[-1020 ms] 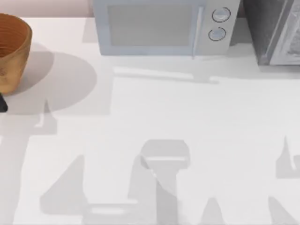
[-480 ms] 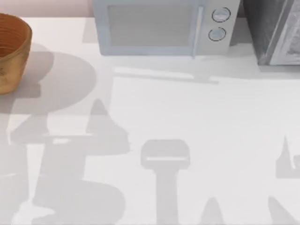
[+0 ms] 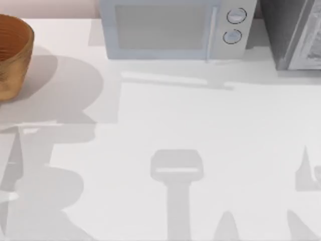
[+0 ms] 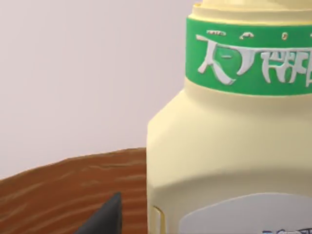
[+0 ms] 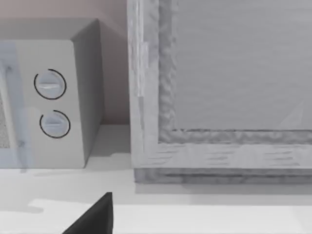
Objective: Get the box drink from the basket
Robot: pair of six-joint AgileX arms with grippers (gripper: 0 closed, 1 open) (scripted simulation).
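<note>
1. Change since the earlier frames: in the top view the dark tip that showed at the left edge just below the basket (image 3: 12, 55) is gone, and the arm shadows on the left of the surface (image 3: 165, 125) have shifted higher and further left. You can read this as the left arm having moved off past that edge.
2. Basket: orange-brown, woven, at the far left of the surface, cut by the frame edge. Its interior is not readable from above.
3. Box drink (image 4: 229, 146): pale yellow, green neck band, seen very close and upright in the left wrist view, with the basket's brown weave (image 4: 63, 190) behind and below it. It likely sits at or just above the basket, not yet clear of it.
4. Left hand: one dark fingertip (image 4: 105, 219) shows just beside the drink. You cannot tell whether it grips the drink or stands apart.
5. Microwave (image 3: 173, 27): grey, at the back centre, uninvolved.
6. Grey cabinet (image 3: 293, 32): back right corner.
7. Right hand: parked on the right, facing the cabinet; one fingertip (image 5: 95, 217) shows, its spread undeterminable.
</note>
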